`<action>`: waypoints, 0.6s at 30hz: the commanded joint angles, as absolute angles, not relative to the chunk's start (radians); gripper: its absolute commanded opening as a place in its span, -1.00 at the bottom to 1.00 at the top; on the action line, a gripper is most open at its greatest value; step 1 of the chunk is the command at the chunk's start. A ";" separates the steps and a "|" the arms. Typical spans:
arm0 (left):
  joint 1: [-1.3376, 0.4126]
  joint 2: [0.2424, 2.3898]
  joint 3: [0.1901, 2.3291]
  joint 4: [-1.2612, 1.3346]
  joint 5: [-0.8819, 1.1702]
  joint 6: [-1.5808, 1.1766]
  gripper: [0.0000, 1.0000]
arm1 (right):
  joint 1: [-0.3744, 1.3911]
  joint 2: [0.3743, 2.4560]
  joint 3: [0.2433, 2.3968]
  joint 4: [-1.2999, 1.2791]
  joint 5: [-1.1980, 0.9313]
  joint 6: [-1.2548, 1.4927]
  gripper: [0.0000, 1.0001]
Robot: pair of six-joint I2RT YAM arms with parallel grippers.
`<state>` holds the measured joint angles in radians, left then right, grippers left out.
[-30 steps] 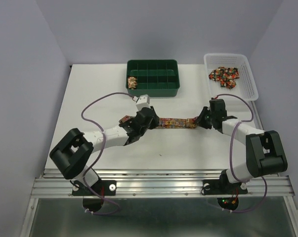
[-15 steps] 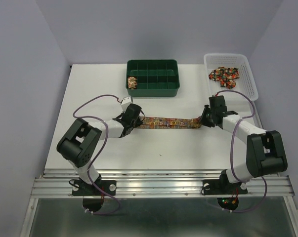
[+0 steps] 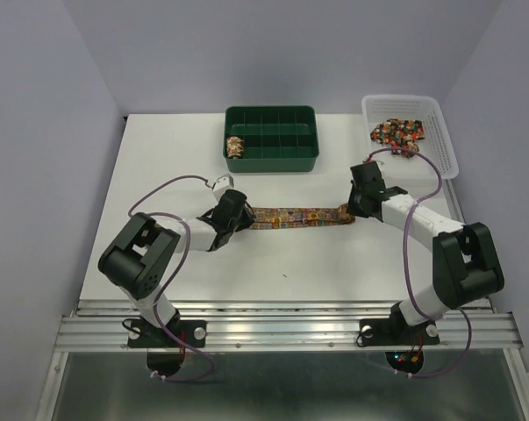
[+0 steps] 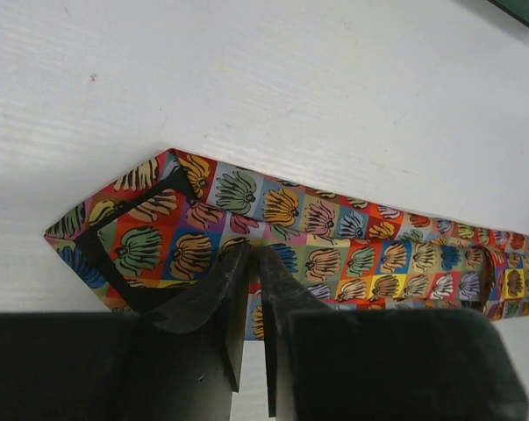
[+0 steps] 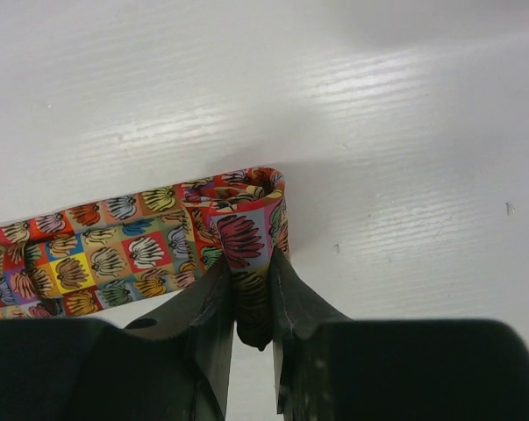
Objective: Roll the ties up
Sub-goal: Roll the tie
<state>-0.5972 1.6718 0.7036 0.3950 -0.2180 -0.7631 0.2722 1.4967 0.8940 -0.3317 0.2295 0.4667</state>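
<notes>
Above: the tie point(image 3: 299, 215) lies flat before the green divided tray point(image 3: 273, 163), stretched left to right. Left wrist: left gripper point(image 4: 255, 256) nearly closed at its wide end, grip uncertain. Right wrist: right gripper point(image 5: 251, 279) pinches the rolled end

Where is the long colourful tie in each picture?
Top view: the long tie lies flat across the middle.
Left wrist: its pointed end fills the lower middle.
Right wrist: its rolled end sits mid-picture, strip running left.
Shared landmark: the white table under it.
</notes>
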 commanded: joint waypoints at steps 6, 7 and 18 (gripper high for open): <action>-0.606 1.591 0.546 0.342 -0.153 -0.834 -0.65 | 0.456 1.597 1.066 -0.449 0.580 0.499 -0.99; -0.606 1.592 0.548 0.338 -0.163 -0.838 -0.65 | 0.465 1.615 1.083 -0.471 0.610 0.508 -0.99; -0.606 1.591 0.569 0.241 -0.253 -0.851 -0.65 | 0.465 1.605 1.115 -0.519 0.683 0.410 -0.99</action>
